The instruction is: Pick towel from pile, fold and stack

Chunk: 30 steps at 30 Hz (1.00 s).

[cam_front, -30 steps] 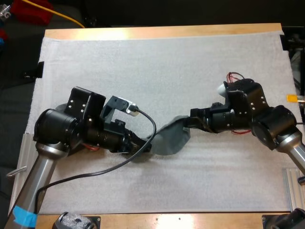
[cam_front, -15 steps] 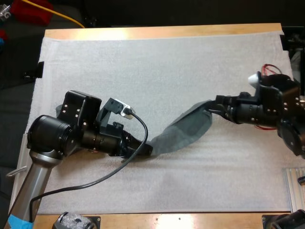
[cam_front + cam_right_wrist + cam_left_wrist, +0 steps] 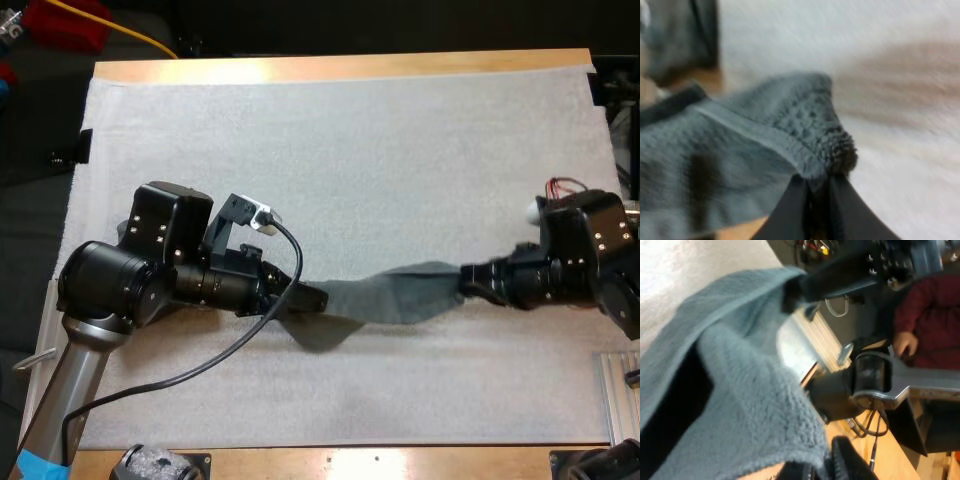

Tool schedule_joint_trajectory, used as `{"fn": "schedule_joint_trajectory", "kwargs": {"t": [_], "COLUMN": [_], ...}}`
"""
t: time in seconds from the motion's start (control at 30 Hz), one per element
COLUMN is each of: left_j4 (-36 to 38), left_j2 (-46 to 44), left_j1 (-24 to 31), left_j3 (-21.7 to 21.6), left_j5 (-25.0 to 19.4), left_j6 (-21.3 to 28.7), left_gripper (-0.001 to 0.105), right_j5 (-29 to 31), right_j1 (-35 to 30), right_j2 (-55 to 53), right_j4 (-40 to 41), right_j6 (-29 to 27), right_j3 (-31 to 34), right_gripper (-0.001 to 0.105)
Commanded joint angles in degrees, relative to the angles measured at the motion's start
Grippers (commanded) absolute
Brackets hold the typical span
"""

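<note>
Towel (image 3: 395, 299) spans right gripper (image 3: 464, 282), clamped on one corner, and left gripper (image 3: 320, 297), seemingly pinching another: spreading step, next lay it flat.

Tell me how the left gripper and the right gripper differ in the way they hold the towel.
1. The left gripper grips the towel at its left end, near the middle of the mat; the right gripper grips the other end, well short of the mat's right edge.
2. At the left gripper the towel is broad and bunched; at the right gripper it narrows to one pinched corner.
Shared: both are shut on the towel, which stretches between them.
</note>
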Motion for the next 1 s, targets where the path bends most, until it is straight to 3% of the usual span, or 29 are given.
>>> {"fn": "schedule_joint_trajectory", "kwargs": {"t": [0.0, 0.1, 0.3, 0.47, 0.63, 0.83, 0.97], "left_j4": [0.20, 1.19, 3.92, 4.05, 6.44, 13.04, 14.08], "left_j2": [-0.43, -0.43, -0.43, -0.43, -0.43, -0.43, -0.43], "left_j1": [-0.06, -0.06, -0.06, -0.06, -0.06, -0.06, -0.06], "left_j3": [-0.35, -0.35, -0.35, -0.35, -0.35, -0.35, -0.35], "left_j5": [-1.02, -4.21, -12.89, -12.94, -13.36, -26.70, -29.91], "left_j6": [0.29, 0.34, 2.55, 2.70, 3.91, 6.14, 7.46], "left_gripper": [0.000, 0.000, 0.000, 0.000, 0.000, 0.010, 0.003], "right_j5": [0.39, -2.50, -20.18, -26.41, -21.33, -7.48, -2.19], "right_j1": [-0.01, -0.01, -0.01, -0.01, -0.01, -0.01, -0.01], "right_j2": [-0.90, -1.98, -4.19, -5.04, -6.09, -9.42, -10.78], "right_j4": [2.89, 4.64, 2.48, -2.83, -9.43, -14.53, -12.06], "right_j6": [-2.35, -2.63, 0.44, 4.75, 9.58, 12.76, 10.81], "right_j3": [-0.47, -0.47, -0.47, -0.47, -0.47, -0.47, -0.47], "right_gripper": [0.002, 0.002, 0.002, 0.002, 0.002, 0.002, 0.002]}}
